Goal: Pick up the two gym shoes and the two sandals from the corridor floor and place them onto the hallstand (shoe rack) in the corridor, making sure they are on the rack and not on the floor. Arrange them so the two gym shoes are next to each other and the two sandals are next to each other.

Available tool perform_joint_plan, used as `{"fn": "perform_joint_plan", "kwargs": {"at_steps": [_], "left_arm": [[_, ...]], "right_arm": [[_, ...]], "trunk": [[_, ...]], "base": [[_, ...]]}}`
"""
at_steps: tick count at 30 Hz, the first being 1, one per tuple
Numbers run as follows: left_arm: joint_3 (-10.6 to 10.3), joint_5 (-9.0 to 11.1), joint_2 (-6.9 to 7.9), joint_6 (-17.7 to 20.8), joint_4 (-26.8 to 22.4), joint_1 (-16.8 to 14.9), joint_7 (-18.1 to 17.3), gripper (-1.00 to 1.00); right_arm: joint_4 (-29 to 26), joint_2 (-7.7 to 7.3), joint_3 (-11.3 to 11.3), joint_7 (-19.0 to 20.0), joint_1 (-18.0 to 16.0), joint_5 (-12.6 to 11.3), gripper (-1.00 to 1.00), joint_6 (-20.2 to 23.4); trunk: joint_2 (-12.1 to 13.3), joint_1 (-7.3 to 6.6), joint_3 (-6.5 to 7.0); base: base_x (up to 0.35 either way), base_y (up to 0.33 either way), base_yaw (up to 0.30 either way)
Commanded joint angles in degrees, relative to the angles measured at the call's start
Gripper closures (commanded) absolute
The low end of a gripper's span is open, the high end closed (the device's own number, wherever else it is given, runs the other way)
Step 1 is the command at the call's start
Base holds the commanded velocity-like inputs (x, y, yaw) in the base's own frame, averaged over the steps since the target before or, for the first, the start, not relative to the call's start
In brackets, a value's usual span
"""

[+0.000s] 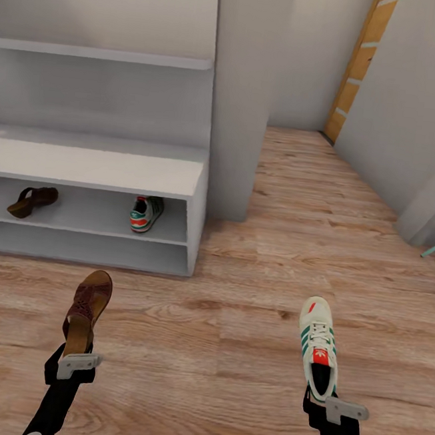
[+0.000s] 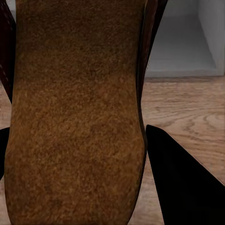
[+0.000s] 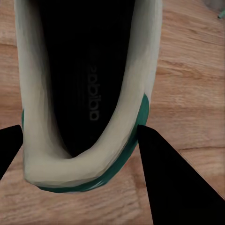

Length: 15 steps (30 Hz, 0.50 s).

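1. The left gripper (image 1: 77,357) is clamped on the heel of a maroon sandal (image 1: 88,310); the right gripper (image 1: 324,401) grips the heel of a green-striped gym shoe (image 1: 318,345). Both are carried above the corridor floor (image 1: 233,326).
2. On the hallstand (image 1: 115,166), the open shelf just under the bench top already holds the other sandal (image 1: 32,201) towards its left and the other gym shoe (image 1: 145,213) near its right end.
3. Keep each shoe level, slide it toe-first beside its mate, and release only once the sole rests on the shelf.

2 black arms reaching toward 12 o'clock, left gripper (image 1: 77,357) clamped on a sandal (image 1: 87,311) heel, right gripper (image 1: 324,397) clamped on a sneaker (image 1: 318,345) heel
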Motion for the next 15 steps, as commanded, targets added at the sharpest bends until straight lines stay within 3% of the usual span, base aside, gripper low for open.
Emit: {"fn": "perform_joint_plan", "kwargs": {"at_steps": [1,15], "left_arm": [[0.01,-0.11,0.00,0.01,0.00,0.00,0.00,1.00],[0.03,-0.09,0.02,0.01,0.06,0.01,0.00,1.00]], "right_arm": [[0.00,-0.01,0.00,-0.02,0.00,-0.08,1.00,-0.03],[0.01,0.02,0.07,-0.02,0.00,-0.08,1.00,-0.03]], "trunk": [[0.00,0.00,0.00],[0.00,0.00,0.00]], "base": [[0.000,0.226,-0.009],[0.000,0.261,-0.003]]}}
